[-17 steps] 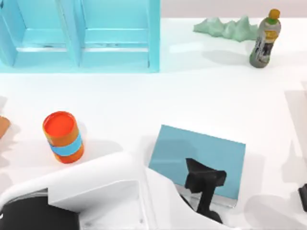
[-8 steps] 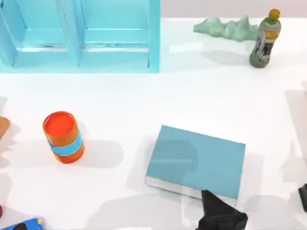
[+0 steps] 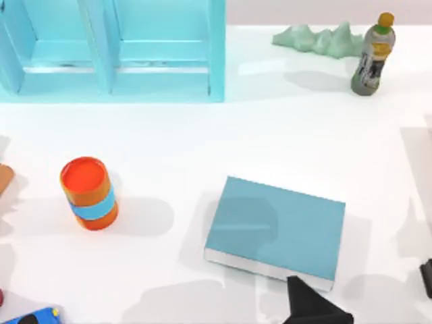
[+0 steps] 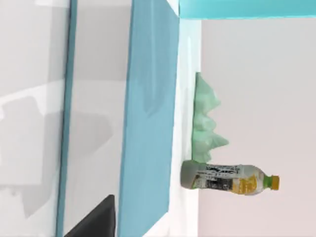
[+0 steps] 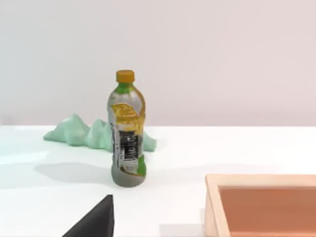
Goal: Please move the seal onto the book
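The book [image 3: 273, 228] lies flat on the white table right of centre, its plain teal cover up and white page edges facing the near side; the left wrist view shows the book [image 4: 148, 123] edge-on. The seal is out of view. A dark part of my left gripper [image 3: 309, 307] juts in at the bottom edge, just in front of the book's near right corner and off its cover. The same gripper [image 4: 94, 222] shows as a dark wedge in its wrist view. My right gripper [image 3: 426, 277] is parked at the right edge, also seen as a dark wedge [image 5: 94, 219].
An orange can with a blue band [image 3: 88, 192] stands at the left. A light-blue shelf unit [image 3: 111, 50] fills the back left. A green ridged lump [image 3: 317, 39] and a bottle [image 3: 372, 54] stand back right. A tan-orange piece [image 3: 3, 177] is cut by the left edge. An open tan box [image 5: 261, 207] sits near the right gripper.
My left arm has drawn back from over the book's near edge toward the bottom of the top view. Its white body has left the picture. The book has not moved.
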Controlling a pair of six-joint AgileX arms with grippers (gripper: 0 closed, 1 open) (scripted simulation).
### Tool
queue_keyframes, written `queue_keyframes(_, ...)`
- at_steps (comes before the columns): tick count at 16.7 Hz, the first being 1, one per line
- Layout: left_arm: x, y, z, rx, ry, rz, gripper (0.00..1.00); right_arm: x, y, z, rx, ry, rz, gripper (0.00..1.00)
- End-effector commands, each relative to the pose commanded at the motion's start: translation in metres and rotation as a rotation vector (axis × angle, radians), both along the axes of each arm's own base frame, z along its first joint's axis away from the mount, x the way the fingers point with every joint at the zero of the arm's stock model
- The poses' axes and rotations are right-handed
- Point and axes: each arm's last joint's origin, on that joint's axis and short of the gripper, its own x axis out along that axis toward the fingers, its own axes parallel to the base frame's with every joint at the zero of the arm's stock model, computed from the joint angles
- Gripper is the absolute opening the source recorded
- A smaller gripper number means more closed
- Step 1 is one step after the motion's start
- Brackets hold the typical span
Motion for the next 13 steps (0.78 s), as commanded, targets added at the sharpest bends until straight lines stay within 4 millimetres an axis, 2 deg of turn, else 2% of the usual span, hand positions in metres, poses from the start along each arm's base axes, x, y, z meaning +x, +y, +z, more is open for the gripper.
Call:
queue_keyframes(3, 0.006, 0.001, 0.006, 0.0, 0.013, 0.016, 1.0, 0.0, 0.0, 0.0, 0.0, 0.0, 0.0, 1.0)
queue_keyframes(7, 0.045, 0.016, 0.043, 0.002, 0.104, 0.106, 1.0, 0.0, 0.0, 0.0, 0.0, 0.0, 0.0, 1.0)
queue_keyframes(10, 0.087, 0.045, 0.083, 0.006, 0.219, 0.172, 1.0, 0.0, 0.0, 0.0, 0.0, 0.0, 0.0, 1.0)
queue_keyframes(13, 0.125, 0.093, 0.122, 0.024, 0.349, 0.182, 1.0, 0.0, 0.0, 0.0, 0.0, 0.0, 0.0, 1.0)
